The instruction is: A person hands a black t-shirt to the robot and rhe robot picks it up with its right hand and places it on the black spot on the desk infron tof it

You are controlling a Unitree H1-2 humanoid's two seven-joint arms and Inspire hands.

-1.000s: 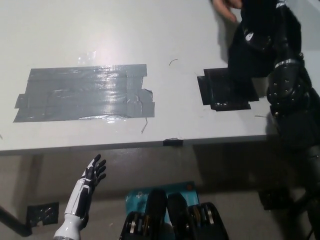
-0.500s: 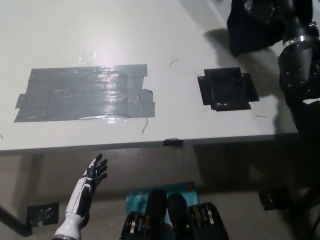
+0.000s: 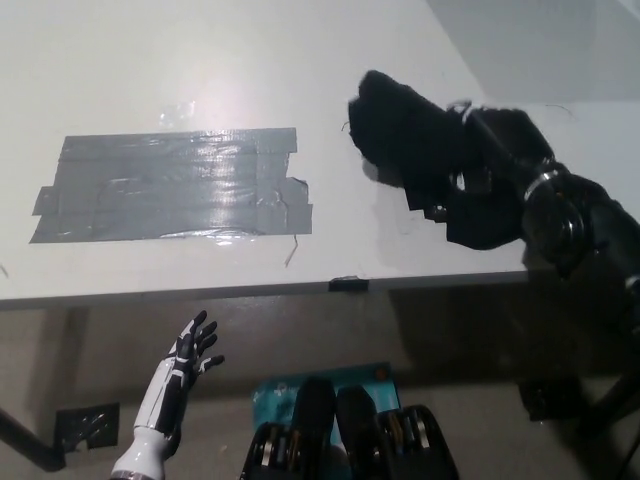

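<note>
The right hand (image 3: 490, 150) was clamped on the black t-shirt (image 3: 405, 135), a bunched dark mass held over the bench (image 3: 150, 70) at the right centre of the frame, covering most of the black spot (image 3: 440, 210), of which only a sliver showed. The cloth looked light, soft and limp, likely to sag and unfold wherever unsupported, so a grip gathering a thick fold seemed soundest. The left hand (image 3: 190, 345) rested with fingers apart at the lower left, below the bench edge.
</note>
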